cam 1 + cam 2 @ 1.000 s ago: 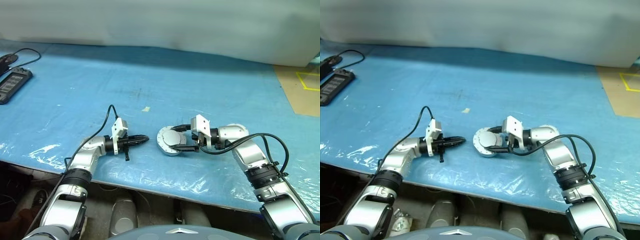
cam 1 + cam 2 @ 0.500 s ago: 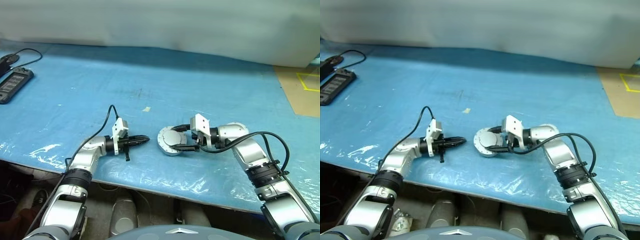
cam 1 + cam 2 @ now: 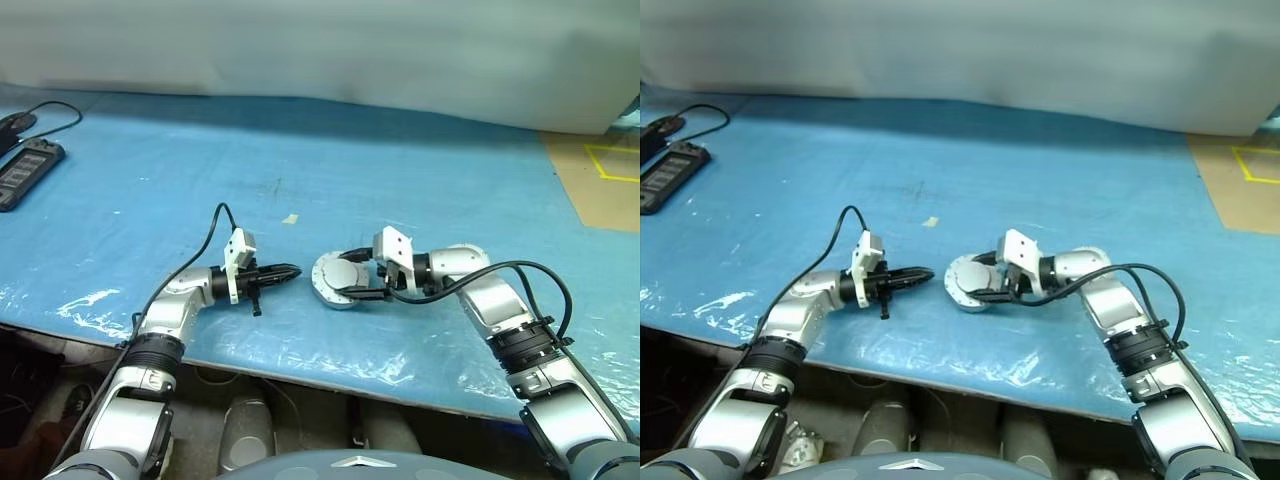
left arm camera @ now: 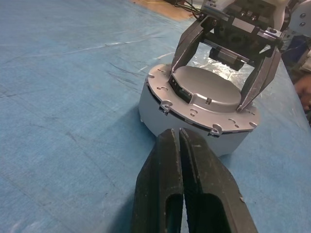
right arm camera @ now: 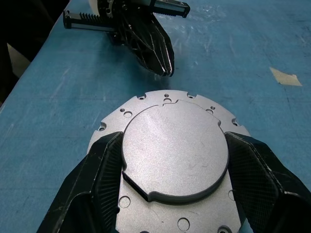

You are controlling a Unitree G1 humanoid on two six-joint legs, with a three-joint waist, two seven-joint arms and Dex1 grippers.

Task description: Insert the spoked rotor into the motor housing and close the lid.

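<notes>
Right claw (image 5: 170,194) straddles the lid (image 5: 175,158), plain face up.

You see two silver arms with dark ribbed rings at the joints. A black cable (image 3: 205,245) loops over the left arm, a thicker one (image 3: 520,275) over the right. Each wrist carries a white camera block. The left gripper (image 3: 290,271) and right gripper (image 3: 345,275) have black fingers (image 5: 97,179), faintly textured.

plain grey lid (image 5: 175,150), silver housing (image 4: 160,114), blue table cover (image 3: 400,170), black jaws.
</notes>
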